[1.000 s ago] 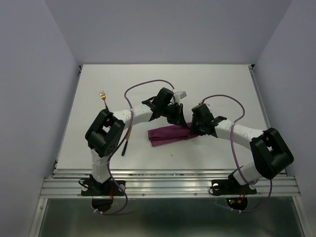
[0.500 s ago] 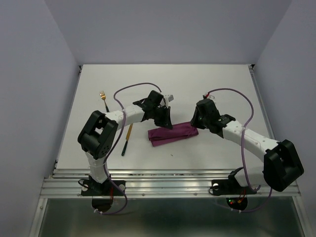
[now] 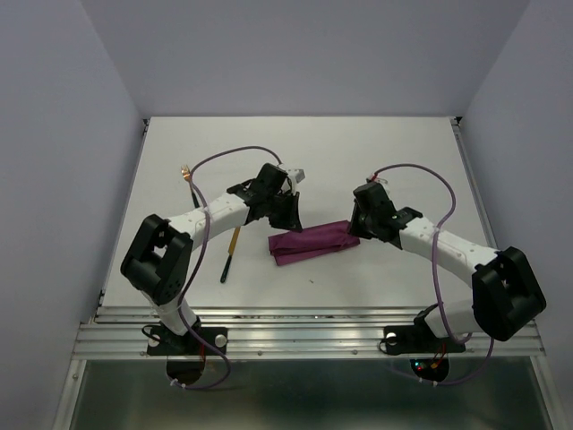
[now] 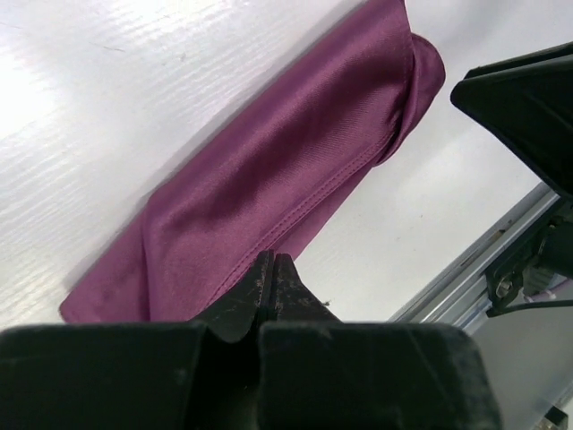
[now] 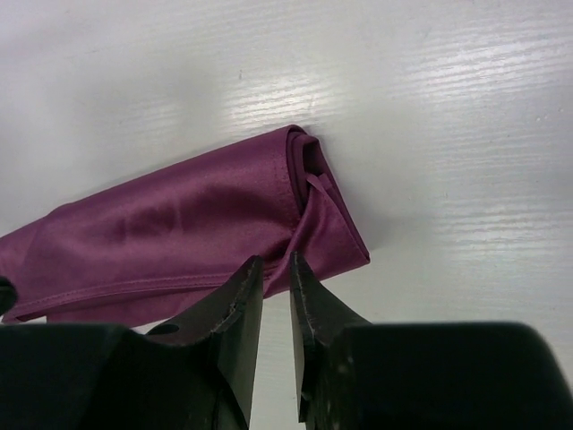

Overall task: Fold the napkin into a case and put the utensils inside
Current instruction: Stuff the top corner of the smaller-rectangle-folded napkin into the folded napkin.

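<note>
The napkin lies folded as the case (image 3: pixel 313 241), a narrow plum-purple strip at the table's middle. It fills the left wrist view (image 4: pixel 286 170) and shows in the right wrist view (image 5: pixel 179 233). My left gripper (image 3: pixel 288 215) is shut and empty, just above the case's left end (image 4: pixel 273 260). My right gripper (image 3: pixel 359 226) hovers at the case's right end, jaws a narrow gap apart with nothing between them (image 5: pixel 273 264). The knife (image 3: pixel 230 253) lies left of the case. The fork's gold head (image 3: pixel 185 172) shows at the far left; my left arm hides part of its handle.
The white table (image 3: pixel 403 161) has grey walls on three sides. A metal rail (image 3: pixel 313 327) runs along its near edge. Purple cables loop above both arms.
My left gripper has drawn back to the left, off the case's middle. My right gripper has come off the case's right end and risen. The case lies where it was.
</note>
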{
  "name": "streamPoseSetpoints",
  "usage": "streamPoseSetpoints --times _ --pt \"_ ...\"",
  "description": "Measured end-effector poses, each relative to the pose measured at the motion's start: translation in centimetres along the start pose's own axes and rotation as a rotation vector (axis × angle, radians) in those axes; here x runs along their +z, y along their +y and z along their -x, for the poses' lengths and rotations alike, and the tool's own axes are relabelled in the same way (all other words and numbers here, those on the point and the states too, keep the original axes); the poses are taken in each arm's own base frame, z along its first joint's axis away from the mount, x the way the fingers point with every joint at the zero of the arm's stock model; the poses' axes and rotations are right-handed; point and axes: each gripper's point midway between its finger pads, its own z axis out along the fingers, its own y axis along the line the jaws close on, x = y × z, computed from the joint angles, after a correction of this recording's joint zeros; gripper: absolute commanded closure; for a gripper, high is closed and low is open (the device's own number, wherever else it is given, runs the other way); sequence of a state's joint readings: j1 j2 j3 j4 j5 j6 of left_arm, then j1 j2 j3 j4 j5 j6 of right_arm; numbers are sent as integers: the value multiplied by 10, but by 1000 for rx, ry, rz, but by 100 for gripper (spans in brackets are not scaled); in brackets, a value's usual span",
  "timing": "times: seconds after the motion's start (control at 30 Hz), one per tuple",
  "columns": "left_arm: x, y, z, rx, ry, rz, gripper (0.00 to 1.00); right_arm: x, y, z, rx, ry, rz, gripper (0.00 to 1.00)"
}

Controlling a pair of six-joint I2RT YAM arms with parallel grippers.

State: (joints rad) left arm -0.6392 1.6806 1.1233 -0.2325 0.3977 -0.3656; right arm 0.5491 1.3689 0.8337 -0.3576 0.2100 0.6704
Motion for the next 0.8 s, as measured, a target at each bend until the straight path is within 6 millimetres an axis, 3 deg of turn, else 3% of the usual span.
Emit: streamPoseSetpoints --times 0.1,0.4,0.53,0.8 --pt "-8 8 6 0 -33 31 100 2 -6 -4 6 3 -23 78" --pt "-15 68 -7 -111 -31 189 100 5 -36 -35 13 64 -111 80" --pt "-14 77 -9 -129 -32 229 100 5 -47 -48 8 97 -140 80" --pt "1 89 -26 -161 16 253 100 19 -48 -60 4 141 -148 80"
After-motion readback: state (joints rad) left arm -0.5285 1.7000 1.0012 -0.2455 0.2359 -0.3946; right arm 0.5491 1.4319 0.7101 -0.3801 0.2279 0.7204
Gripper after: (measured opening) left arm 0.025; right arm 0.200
